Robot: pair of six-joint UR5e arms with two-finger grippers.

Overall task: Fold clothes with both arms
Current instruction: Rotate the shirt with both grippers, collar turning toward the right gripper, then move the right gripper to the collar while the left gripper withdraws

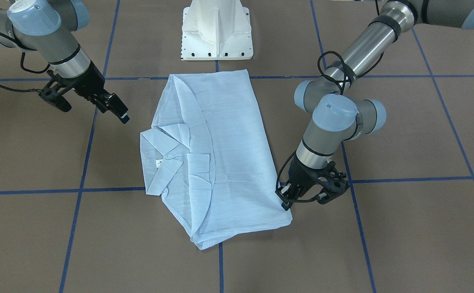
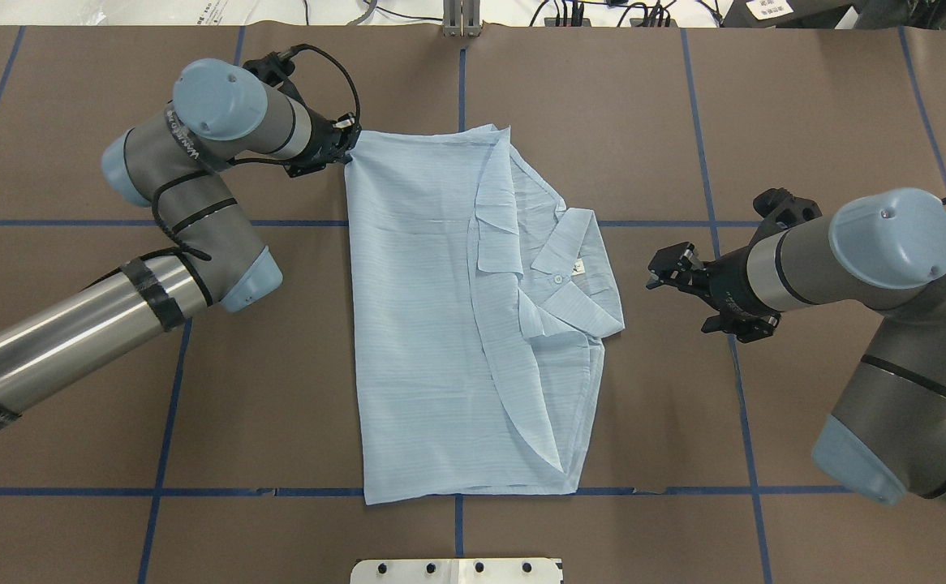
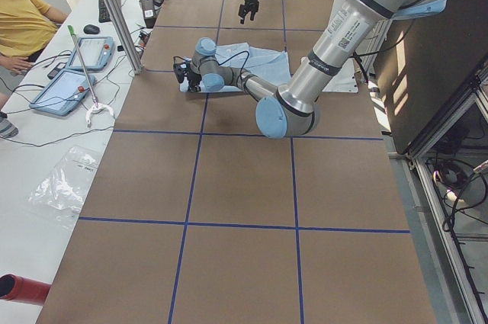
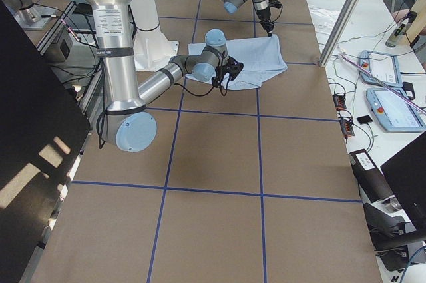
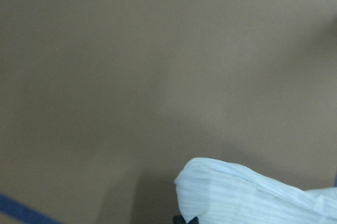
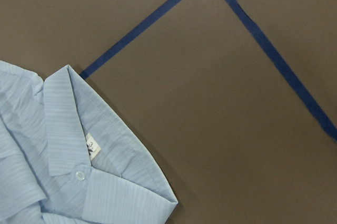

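Shirt (image 2: 432, 324) folded flat, corner in left claw (image 2: 351, 148), right claw (image 2: 653, 274) apart

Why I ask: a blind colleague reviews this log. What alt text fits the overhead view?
A pale blue striped button-up shirt lies folded on the brown table. The black two-finger left gripper is at its far left corner; the right gripper hovers beside the collar.

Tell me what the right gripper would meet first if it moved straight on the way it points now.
Most likely the collar of the shirt, toward which the right gripper slants down. Depth is unclear, so it might touch the table just before it.
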